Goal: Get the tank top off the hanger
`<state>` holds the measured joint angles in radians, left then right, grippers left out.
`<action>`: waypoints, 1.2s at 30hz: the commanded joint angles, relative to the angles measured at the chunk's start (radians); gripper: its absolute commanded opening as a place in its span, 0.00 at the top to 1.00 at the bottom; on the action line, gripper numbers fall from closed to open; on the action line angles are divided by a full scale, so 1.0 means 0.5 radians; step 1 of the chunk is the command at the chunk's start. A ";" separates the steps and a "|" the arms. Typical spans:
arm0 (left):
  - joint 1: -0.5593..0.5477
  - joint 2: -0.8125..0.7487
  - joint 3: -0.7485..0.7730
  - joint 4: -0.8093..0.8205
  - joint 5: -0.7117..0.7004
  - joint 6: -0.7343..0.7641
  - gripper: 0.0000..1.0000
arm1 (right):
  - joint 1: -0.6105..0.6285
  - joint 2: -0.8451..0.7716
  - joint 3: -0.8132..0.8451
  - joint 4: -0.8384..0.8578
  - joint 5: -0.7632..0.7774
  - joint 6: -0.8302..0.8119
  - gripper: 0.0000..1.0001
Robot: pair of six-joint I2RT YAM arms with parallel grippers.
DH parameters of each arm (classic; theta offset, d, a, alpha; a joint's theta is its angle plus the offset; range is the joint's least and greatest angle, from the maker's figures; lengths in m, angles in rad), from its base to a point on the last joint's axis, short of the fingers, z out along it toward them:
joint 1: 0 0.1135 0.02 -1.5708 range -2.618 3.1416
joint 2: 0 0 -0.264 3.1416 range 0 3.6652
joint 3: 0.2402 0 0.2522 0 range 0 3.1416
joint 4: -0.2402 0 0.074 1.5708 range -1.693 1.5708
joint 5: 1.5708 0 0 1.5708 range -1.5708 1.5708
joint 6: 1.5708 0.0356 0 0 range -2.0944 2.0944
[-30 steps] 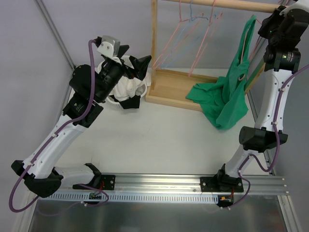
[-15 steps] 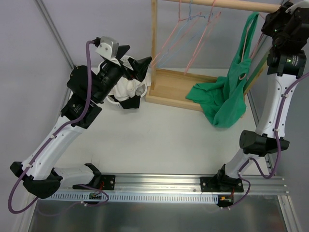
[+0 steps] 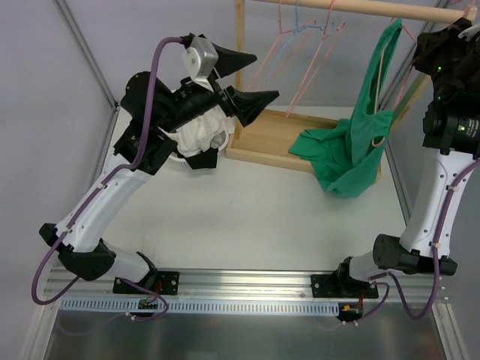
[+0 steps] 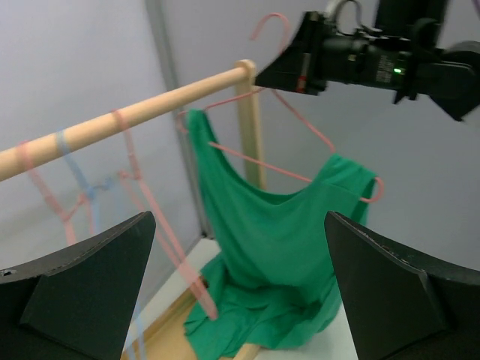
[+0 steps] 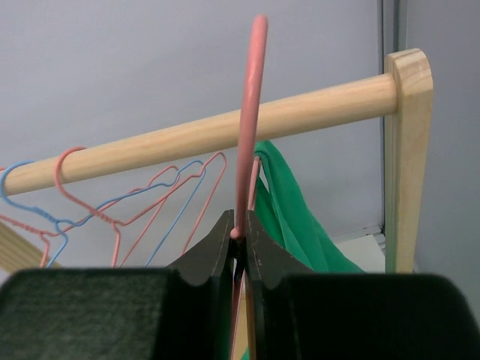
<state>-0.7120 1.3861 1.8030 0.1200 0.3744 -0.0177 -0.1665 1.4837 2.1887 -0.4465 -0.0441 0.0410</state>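
Top external view: one green tank top hangs by a strap from one pink hanger near the right end of the rod, with its hem heaped on the rack base. Three bare hangers sit further left: two pink, one blue. The right tool is clenched on the pink hanger's neck, while the left tool gapes, empty. Since a second ago the left arm has risen and swung toward the rack — the right has lifted too.

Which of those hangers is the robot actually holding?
The pink hanger carrying the green tank top, pinched by the right fingers; the other pink and blue hangers hang empty on the rod.
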 commanded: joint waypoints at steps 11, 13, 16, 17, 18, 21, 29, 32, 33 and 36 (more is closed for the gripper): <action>-0.533 0.342 0.177 0.082 0.414 0.235 0.01 | 0.008 -0.286 0.182 -0.294 -0.169 0.234 1.00; -0.625 0.360 0.140 0.082 0.390 0.299 0.01 | -0.001 -0.317 0.154 -0.325 -0.191 0.258 1.00; -0.723 0.391 0.103 0.101 0.353 0.367 0.01 | -0.008 -0.366 0.114 -0.346 -0.246 0.341 1.00; -0.742 0.409 0.097 0.107 0.307 0.376 0.01 | -0.008 -0.372 0.105 -0.352 -0.258 0.360 1.00; -0.769 0.415 0.082 0.161 0.294 0.376 0.01 | -0.008 -0.384 0.102 -0.356 -0.271 0.381 1.00; -0.779 0.431 -0.001 0.275 0.261 0.300 0.01 | -0.007 -0.409 0.099 -0.356 -0.277 0.393 1.00; -0.779 0.562 -0.026 0.380 0.181 0.229 0.01 | -0.008 -0.430 0.148 -0.414 -0.323 0.412 1.00; -0.779 0.618 -0.017 0.392 0.159 0.204 0.01 | -0.008 -0.452 0.145 -0.423 -0.329 0.415 1.00; -0.779 0.630 -0.014 0.407 0.153 0.189 0.01 | -0.008 -0.458 0.145 -0.420 -0.332 0.415 1.00; -0.779 0.673 0.008 0.420 0.162 0.164 0.01 | -0.008 -0.467 0.142 -0.426 -0.338 0.418 1.00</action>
<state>-1.1046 1.7164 1.7885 0.2527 0.4614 0.0891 -0.1669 1.2865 2.2288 -0.7120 -0.1883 0.2222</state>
